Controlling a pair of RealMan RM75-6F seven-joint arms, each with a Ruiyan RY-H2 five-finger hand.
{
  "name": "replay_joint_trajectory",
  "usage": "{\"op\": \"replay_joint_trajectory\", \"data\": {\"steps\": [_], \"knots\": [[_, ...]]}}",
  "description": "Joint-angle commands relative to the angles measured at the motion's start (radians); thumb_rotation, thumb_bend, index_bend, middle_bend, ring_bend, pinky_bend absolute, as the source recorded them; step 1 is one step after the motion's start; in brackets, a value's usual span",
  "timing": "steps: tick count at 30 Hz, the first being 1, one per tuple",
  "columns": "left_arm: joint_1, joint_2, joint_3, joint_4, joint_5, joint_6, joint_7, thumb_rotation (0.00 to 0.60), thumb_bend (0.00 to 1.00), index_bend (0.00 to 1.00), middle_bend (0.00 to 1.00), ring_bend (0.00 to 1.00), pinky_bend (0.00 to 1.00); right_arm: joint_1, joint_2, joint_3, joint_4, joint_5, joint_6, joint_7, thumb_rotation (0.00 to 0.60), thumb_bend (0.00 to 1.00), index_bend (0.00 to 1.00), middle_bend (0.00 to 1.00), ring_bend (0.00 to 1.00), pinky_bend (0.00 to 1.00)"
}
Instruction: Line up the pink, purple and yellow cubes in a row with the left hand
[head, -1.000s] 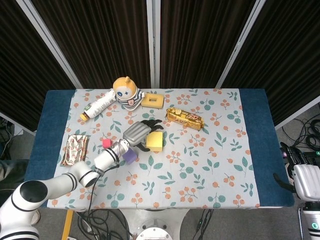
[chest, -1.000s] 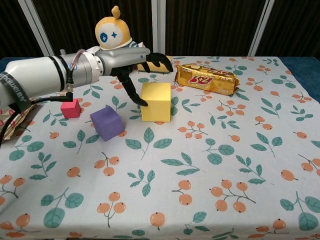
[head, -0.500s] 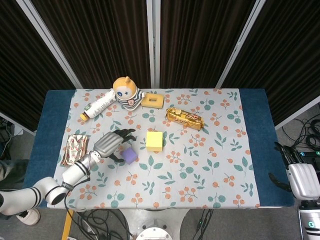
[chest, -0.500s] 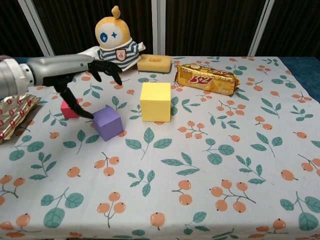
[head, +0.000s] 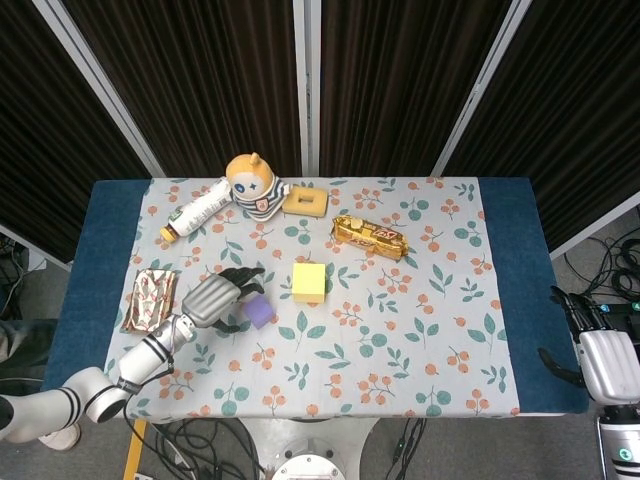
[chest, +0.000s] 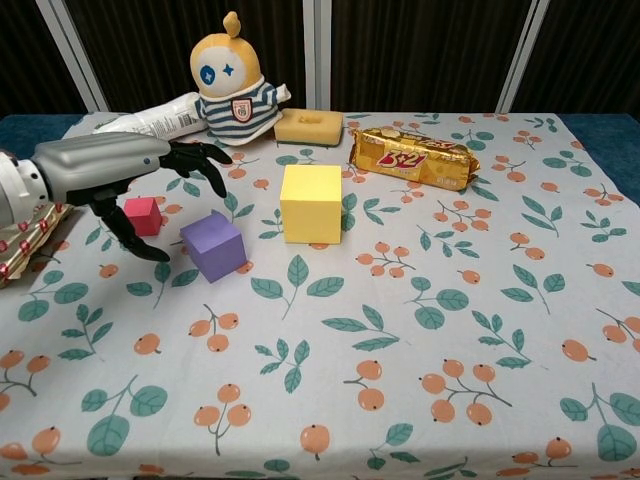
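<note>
Three cubes sit on the floral tablecloth (chest: 420, 330): the yellow cube (chest: 311, 203) near the table's middle, the purple cube (chest: 214, 245) at its 8 o'clock and clearly apart from it, and the small pink cube (chest: 142, 215) at the purple one's 10 o'clock with a gap between them. They lie in a loose, uneven string across the cloth. Over the pink cube hangs the left hand (chest: 120, 180), palm down, its dark fingers (chest: 205, 160) spread apart and arched, holding nothing; the thumb reaches down toward the cloth at the pink cube's 5 o'clock, and whether any finger touches the pink cube cannot be told. In the head view the pink cube is hidden under that hand (head: 218, 297), with the purple cube (head: 260, 310) just at its 4 o'clock. Off the table's edge at 4 o'clock, the right hand (head: 592, 352) shows only partly, and how its fingers lie cannot be told. Along the far side stand a plush toy (chest: 230, 75), a white bottle (chest: 160, 113), a sponge (chest: 308, 127) and a gold biscuit pack (chest: 413, 156); a patterned pouch (head: 148, 298) lies at 9 o'clock.
</note>
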Motion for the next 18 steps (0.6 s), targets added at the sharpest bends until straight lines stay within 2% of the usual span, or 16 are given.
{"op": "replay_joint_trajectory", "data": {"steps": [1, 6, 18], "knots": [[-0.010, -0.044, -0.001, 0.071, 0.024, -0.006, 0.002, 0.600, 0.15, 0.32, 0.17, 0.14, 0.22, -0.003, -0.001, -0.002, 0.002, 0.000, 0.003, 0.003, 0.600, 0.16, 0.04, 0.20, 0.13, 0.22], [-0.031, -0.059, 0.006, 0.112, 0.033, -0.047, -0.040, 0.600, 0.15, 0.32, 0.17, 0.14, 0.22, -0.009, -0.002, -0.002, 0.007, 0.004, 0.009, 0.008, 0.600, 0.16, 0.04, 0.20, 0.13, 0.22], [-0.071, -0.046, 0.009, 0.106, 0.030, -0.126, -0.084, 0.600, 0.27, 0.38, 0.17, 0.14, 0.21, -0.007, -0.007, -0.001, 0.010, 0.009, 0.001, 0.006, 0.600, 0.16, 0.04, 0.20, 0.13, 0.23]]}}
